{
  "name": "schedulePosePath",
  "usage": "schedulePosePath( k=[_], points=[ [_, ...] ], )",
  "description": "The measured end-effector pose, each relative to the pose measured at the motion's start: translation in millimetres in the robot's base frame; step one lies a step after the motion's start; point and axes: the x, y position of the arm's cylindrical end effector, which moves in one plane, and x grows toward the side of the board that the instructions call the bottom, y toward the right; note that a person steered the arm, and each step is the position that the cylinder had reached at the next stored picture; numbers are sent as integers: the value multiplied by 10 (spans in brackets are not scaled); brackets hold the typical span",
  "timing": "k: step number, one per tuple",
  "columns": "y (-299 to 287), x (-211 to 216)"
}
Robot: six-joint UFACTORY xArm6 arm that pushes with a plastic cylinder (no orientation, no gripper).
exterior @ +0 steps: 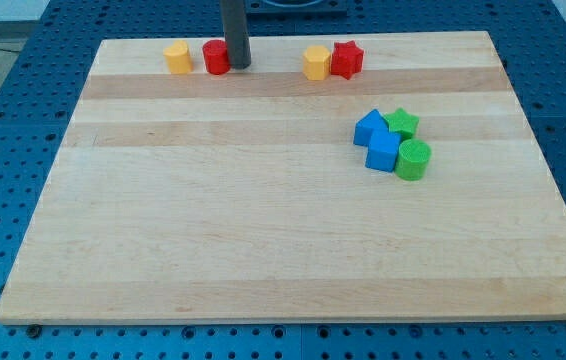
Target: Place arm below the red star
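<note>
1. My tip [238,66], the lower end of the straight dark rod, rests on the far part of the pale wooden board [263,250], left of centre. The rod has no jaws, so nothing opens, closes or clamps.
2. Red block, rounded, shape partly hidden [214,58]: immediately left of my tip and apparently touching the rod; the rod covers its right edge.
3. Yellow block, roughly heart-shaped [177,57]: just left of the red rounded block, with a narrow gap between them.
4. Red star-shaped block [347,59]: the task's thing, on the far edge of the board, right of centre, well apart from my tip and to its right.
5. Yellow block, roughly hexagonal [316,62]: touching the red star's left side.
6. Cluster on the right, nearer than the far row: blue block of irregular shape [369,126], green star-shaped block [401,123], blue cube-like block [383,151] and green cylinder [413,159], packed together and touching.
7. Blue perforated table surface [3,150]: surrounds the board on all sides.
</note>
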Motion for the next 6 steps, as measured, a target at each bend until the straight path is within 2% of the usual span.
schedulePosePath(
  k=[2,4,6],
  points=[
    [-35,0],
    [209,776],
    [1540,591]
  ],
)
